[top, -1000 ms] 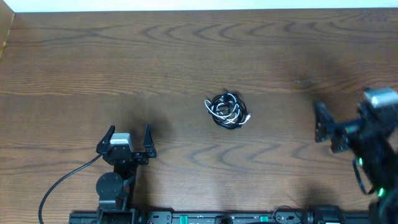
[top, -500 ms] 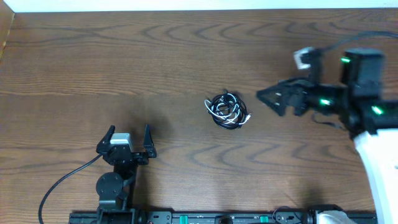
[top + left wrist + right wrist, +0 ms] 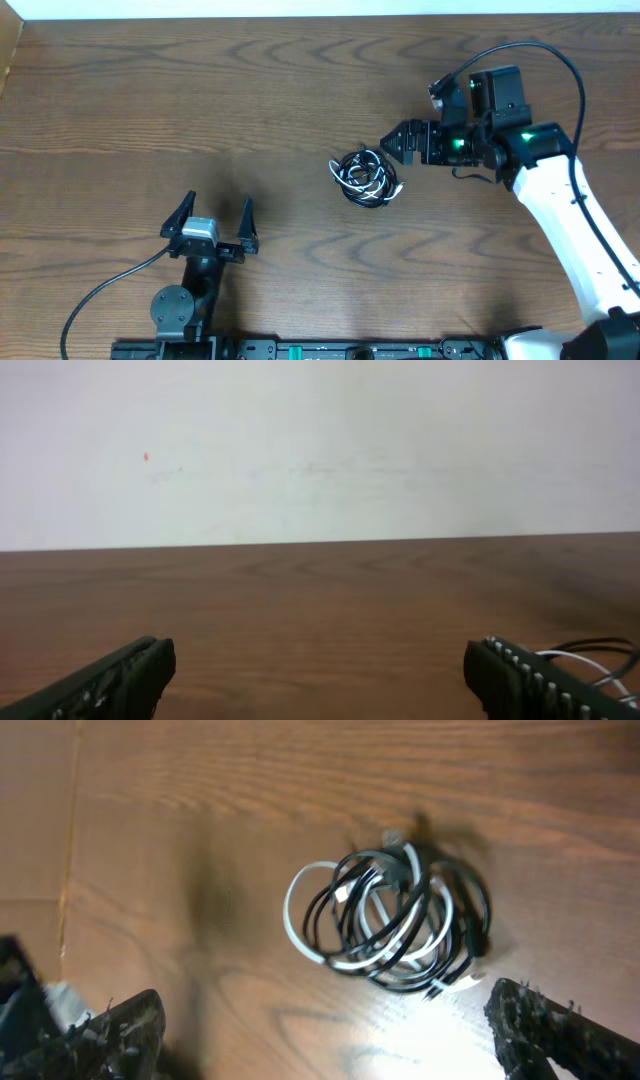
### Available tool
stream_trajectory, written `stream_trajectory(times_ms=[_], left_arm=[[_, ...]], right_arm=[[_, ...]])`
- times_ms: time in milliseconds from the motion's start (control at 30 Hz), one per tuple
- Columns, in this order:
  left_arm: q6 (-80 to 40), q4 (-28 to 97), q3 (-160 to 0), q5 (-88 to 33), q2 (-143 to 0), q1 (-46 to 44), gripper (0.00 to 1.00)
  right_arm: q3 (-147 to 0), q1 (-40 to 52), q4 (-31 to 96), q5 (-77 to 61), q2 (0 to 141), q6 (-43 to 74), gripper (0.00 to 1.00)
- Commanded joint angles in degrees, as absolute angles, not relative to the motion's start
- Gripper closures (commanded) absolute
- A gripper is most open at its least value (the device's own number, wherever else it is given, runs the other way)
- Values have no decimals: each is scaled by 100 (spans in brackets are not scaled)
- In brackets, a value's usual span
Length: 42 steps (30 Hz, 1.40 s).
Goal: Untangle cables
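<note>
Currently the knotted black-and-white cable bundle [image 3: 366, 178] lies on the tabletop [image 3: 150, 100] just beyond the right hand [image 3: 395, 143], fingers apart; the left hand [image 3: 217, 205], also spread, sits well apart.

One table [image 3: 300, 80] lay in view, carrying one bundle of cables [image 3: 366, 178] – white and black strands wound together, too knotted for the separate cords to be counted. Two arms stood at it, so two grippers, each with two fingers: the left gripper [image 3: 218, 205] at eight o'clock from the bundle, the right gripper [image 3: 393, 143] at two o'clock. Two thick black leads showed – the left arm's lead [image 3: 100, 288] at seven o'clock, the right arm's lead [image 3: 525, 43] at two o'clock.
</note>
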<state>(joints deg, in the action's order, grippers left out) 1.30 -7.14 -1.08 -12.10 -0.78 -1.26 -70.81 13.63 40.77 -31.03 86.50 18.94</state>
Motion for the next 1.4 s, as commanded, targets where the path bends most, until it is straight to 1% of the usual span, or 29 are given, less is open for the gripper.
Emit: stream_trajectory(times_ms=[0,133,267,500,600,733,800,867,1033,1200,1367], left_arm=[[143,-696,-626,-1455,-211,-143,2],[145,-119,-1520,-1876,-823,-143,3],[145,862,-2746,-2386,-1911,-143,2],[145,3074,-5181,-3905,-4565,-143,2],[73,3199,-5673,-5050,-5498,-143,2],[-270,2961,-5763,-6342,-6359,-143,2],[-301,2790,-5763,-6423,-6720,-143,2],[-672,2770,-5763,-6375,-7059,-143,2],[-1372,3000,-5760,-5822,-7749,-143,2],[-1387,3085,-5760,-5712,-8187,-143,2],[-1387,3083,-5760,-5629,-8455,-143,2]], right_arm=[[-7144,1398,3931,-2862,8855,2062,1],[-7144,1470,3704,-2862,9070,2401,1],[-7144,1557,3760,-2864,9268,2635,1],[-7142,1776,4093,-2799,9376,2611,1],[-7142,1927,4123,-2504,9402,2611,1],[-7142,2023,4160,-2322,9404,2613,1],[-7142,2058,4152,-2318,9404,2615,1],[-7142,2093,4156,-2259,9404,2633,1],[-7142,2239,4156,-2091,9489,2659,1],[-7140,2303,4182,-1721,9636,3282,1],[-7140,2462,4108,-1730,9885,3391,1]])
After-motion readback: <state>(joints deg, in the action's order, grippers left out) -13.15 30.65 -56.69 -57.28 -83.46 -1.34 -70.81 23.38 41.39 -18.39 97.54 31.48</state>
